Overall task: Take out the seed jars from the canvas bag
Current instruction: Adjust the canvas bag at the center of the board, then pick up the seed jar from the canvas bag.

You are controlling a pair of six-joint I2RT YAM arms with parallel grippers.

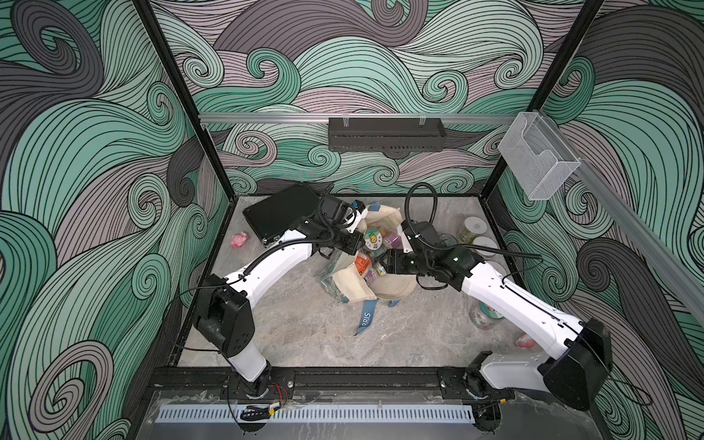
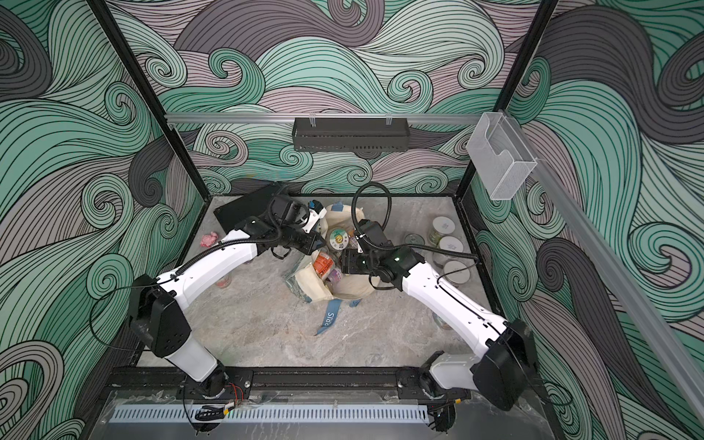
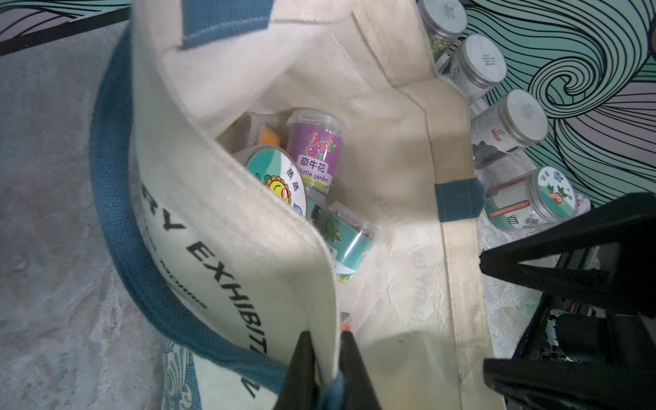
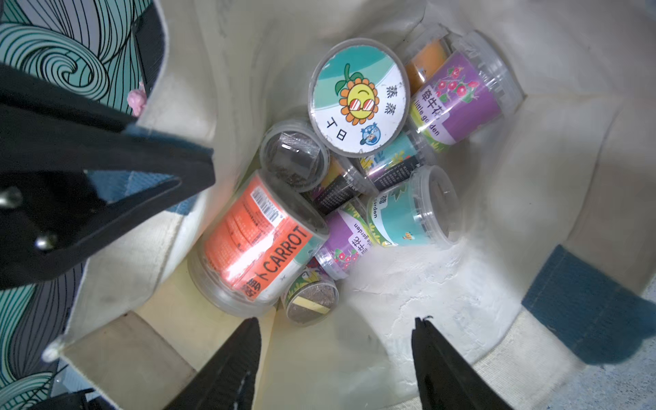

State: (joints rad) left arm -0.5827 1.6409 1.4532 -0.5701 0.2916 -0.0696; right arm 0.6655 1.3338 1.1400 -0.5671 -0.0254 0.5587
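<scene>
The left claw (image 3: pixel 324 335) is pinching the rim of the cream canvas bag (image 3: pixel 230 248) with blue-grey straps, probably to hold its mouth open. The right claw (image 4: pixel 337 321) is hanging spread over the small clear seed jars (image 4: pixel 358 96) lying inside it.

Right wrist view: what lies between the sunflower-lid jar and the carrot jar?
A small clear-lidded jar holding dark seeds lies between the sunflower-lid jar and the carrot jar, inside the bag. The right wrist view shows it plainly.
</scene>
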